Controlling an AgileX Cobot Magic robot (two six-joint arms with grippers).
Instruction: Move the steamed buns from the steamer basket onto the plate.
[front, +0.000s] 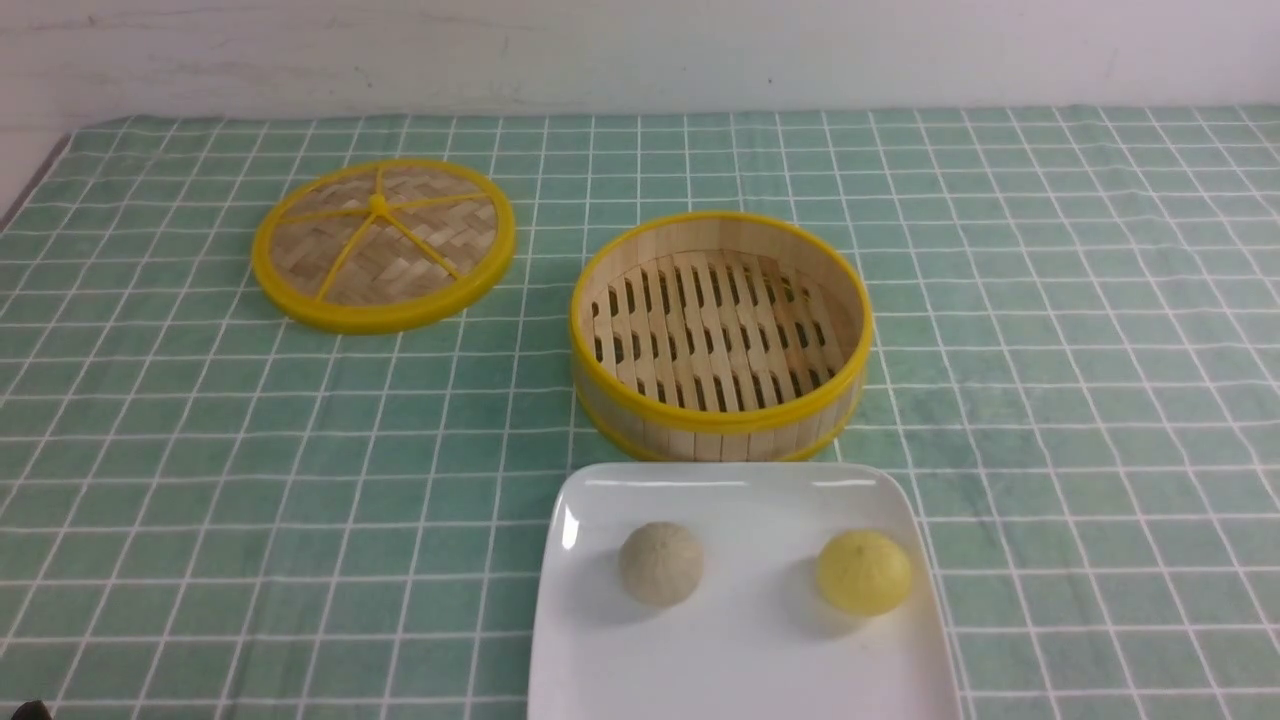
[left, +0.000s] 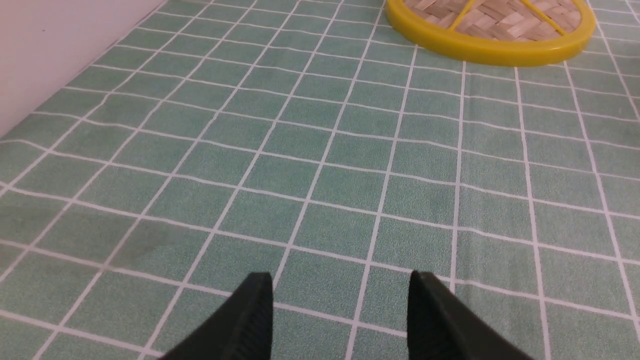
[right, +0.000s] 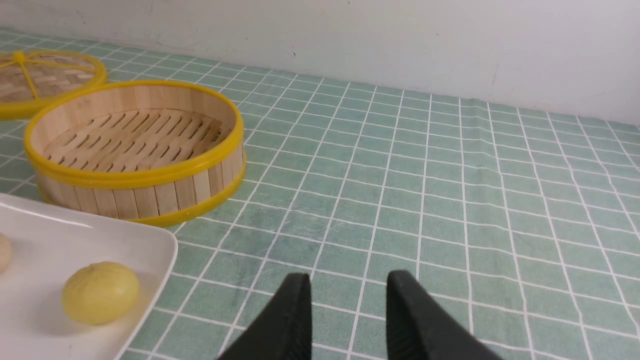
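A: Where are the buns?

B: The beige bun (front: 660, 563) and yellow bun (front: 864, 572) sit on the plate (front: 740, 660), at 6 o'clock from the empty steamer basket (front: 720, 415).

A: The grippers?

B: The left gripper (left: 340, 312) and right gripper (right: 348, 312) gape, holding nothing; the right one is nearer, the yellow bun at its 9 o'clock.

A green tablecloth (front: 200, 480) with white grid lines meets a plain white wall (front: 640, 50).
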